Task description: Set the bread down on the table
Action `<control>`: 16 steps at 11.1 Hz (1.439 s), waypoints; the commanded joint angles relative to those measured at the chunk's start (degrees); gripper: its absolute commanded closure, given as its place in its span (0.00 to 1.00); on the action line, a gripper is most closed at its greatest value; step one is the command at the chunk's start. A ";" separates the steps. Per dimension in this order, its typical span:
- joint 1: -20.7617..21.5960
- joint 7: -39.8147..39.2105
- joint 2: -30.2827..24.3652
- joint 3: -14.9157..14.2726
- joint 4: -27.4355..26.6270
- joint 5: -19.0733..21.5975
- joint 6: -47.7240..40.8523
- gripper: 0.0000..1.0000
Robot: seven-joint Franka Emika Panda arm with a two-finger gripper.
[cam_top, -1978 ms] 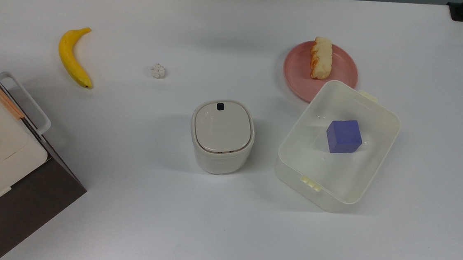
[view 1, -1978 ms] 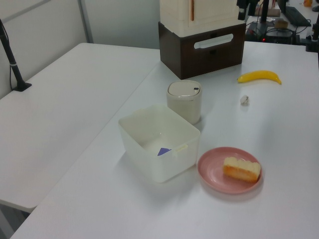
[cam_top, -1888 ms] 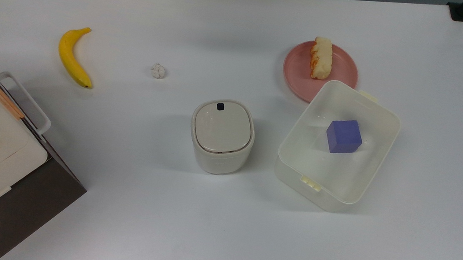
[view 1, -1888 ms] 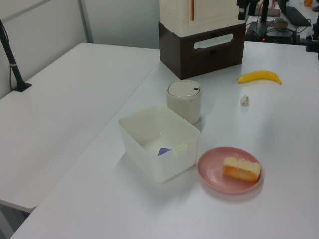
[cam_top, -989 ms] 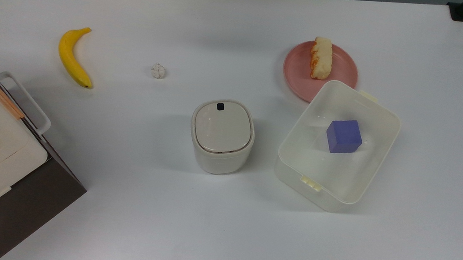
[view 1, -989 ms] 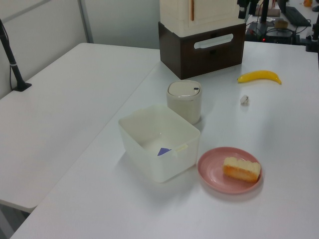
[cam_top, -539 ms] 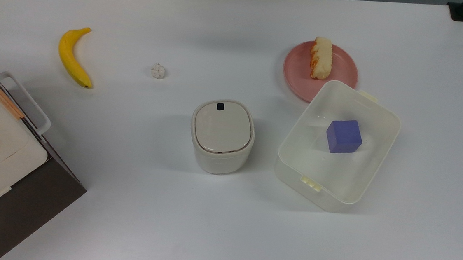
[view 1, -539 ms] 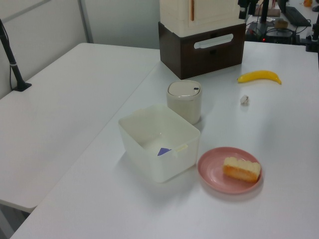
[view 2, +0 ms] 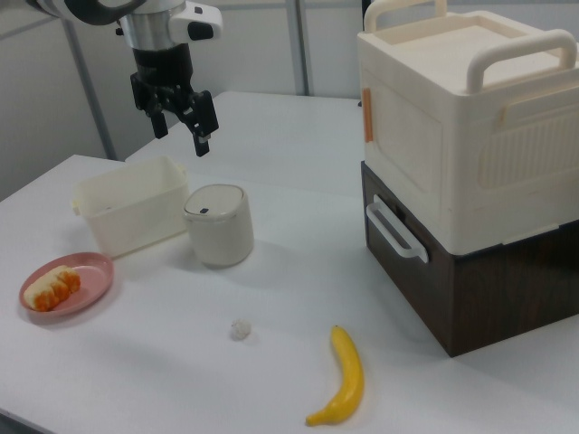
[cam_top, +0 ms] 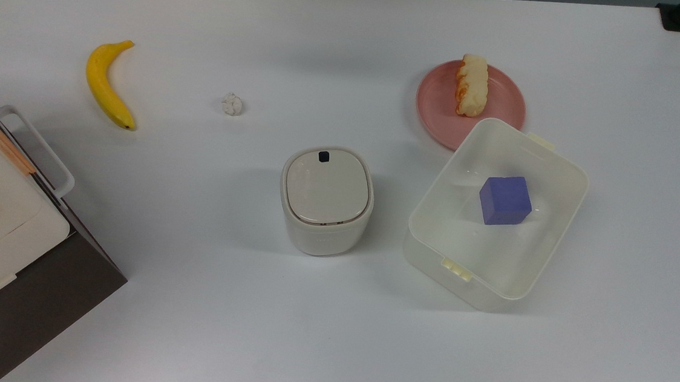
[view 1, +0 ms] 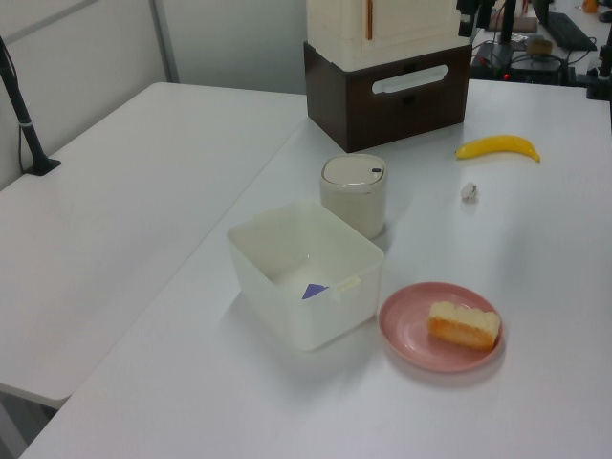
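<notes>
Nothing has shifted, we find: bread [cam_top: 471,85] lies on the pink plate [cam_top: 501,106], off the bench [cam_top: 317,329]. Pincer [view 2: 178,125] hangs spread, high above; approach not begun.

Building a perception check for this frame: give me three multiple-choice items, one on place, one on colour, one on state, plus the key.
1. Where does the bread lie?
A. on the pink plate
B. in the white tub
C. on the bare table

2. What colour is the cube in the tub?
A. red
B. purple
C. green

3. How is the gripper?
A. shut on the bread
B. resting on the table
C. open, up in the air

Key: 1 A, the bread sits on the plate. 2 B, the top view shows a purple block. 3 C, the right view shows its jaws apart, holding nothing.
</notes>
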 commanded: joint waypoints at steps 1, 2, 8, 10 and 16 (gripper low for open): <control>-0.27 -0.74 0.40 0.35 1.41 -1.47 -2.36 0.00; -0.35 -1.53 0.40 0.09 1.41 -1.47 -2.45 0.00; -0.44 -3.73 0.31 0.08 1.50 -1.38 -4.83 0.00; -0.18 -4.44 0.05 0.52 0.89 -1.56 -4.82 0.01; 0.79 -5.58 -1.19 5.52 -5.53 -4.19 -3.42 0.05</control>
